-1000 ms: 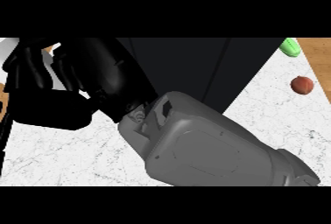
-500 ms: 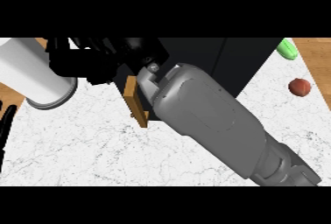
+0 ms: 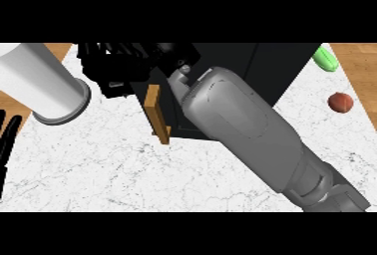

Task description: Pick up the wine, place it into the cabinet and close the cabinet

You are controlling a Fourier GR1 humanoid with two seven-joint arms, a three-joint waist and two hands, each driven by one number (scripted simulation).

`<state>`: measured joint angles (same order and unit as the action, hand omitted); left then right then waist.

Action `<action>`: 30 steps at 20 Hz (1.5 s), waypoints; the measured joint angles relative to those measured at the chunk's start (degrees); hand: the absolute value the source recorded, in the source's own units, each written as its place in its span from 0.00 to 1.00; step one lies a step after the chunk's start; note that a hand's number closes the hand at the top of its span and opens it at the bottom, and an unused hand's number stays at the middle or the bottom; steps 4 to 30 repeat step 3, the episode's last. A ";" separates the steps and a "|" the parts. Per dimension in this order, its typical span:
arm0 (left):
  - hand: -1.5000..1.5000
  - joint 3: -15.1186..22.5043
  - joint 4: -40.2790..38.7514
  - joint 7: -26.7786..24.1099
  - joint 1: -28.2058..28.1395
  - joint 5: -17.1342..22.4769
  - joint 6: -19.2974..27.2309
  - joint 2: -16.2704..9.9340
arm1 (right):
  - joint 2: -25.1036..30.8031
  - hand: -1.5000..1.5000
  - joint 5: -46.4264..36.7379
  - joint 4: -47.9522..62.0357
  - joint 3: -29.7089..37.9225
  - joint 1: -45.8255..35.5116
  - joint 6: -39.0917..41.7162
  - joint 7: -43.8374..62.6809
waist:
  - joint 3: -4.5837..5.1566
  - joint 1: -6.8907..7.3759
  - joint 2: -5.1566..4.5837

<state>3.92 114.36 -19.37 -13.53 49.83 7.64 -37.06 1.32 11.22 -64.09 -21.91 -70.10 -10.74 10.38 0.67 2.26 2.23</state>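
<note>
My right forearm (image 3: 250, 134) runs from the lower right up to the black right hand (image 3: 121, 62) at the top of the head view. That hand is curled on a dark, glossy shape that I take for the wine; black on black, its outline is hard to make out. It hovers just left of the wooden handle on the cabinet's dark door (image 3: 157, 114). The dark cabinet (image 3: 250, 64) lies behind the forearm, its opening mostly hidden. Straight fingers of my left hand (image 3: 7, 137) show at the left edge.
A large white cylinder (image 3: 44, 82) lies tilted at the upper left, close to the right hand. A green vegetable (image 3: 324, 57) and a red-brown round fruit (image 3: 339, 102) lie on the marble counter (image 3: 110, 174) at the right.
The right hand has moved away from the camera and up toward the cabinet's top left. The cabinet door's wooden handle and the white cylinder have come into view.
</note>
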 measured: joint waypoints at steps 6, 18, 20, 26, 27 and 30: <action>0.00 0.20 0.16 0.24 0.61 -0.53 0.63 0.36 | 0.41 1.00 -0.25 0.62 0.03 -0.18 0.87 -0.52 | 0.06 -0.01 0.06; 0.00 0.20 0.16 0.24 0.61 -0.53 0.63 0.36 | 0.41 1.00 -0.25 0.62 0.03 -0.18 0.87 -0.52 | 0.06 -0.01 0.06; 0.00 0.20 0.16 0.24 0.61 -0.53 0.63 0.36 | 0.41 1.00 -0.25 0.62 0.03 -0.18 0.87 -0.52 | 0.06 -0.01 0.06; 0.00 0.20 0.16 0.24 0.61 -0.53 0.63 0.36 | 0.41 1.00 -0.25 0.62 0.03 -0.18 0.87 -0.52 | 0.06 -0.01 0.06; 0.00 0.20 0.16 0.24 0.61 -0.53 0.63 0.36 | 0.41 1.00 -0.25 0.62 0.03 -0.18 0.87 -0.52 | 0.06 -0.01 0.06; 0.00 0.20 0.16 0.24 0.61 -0.53 0.63 0.36 | 0.41 1.00 -0.25 0.62 0.03 -0.18 0.87 -0.52 | 0.06 -0.01 0.06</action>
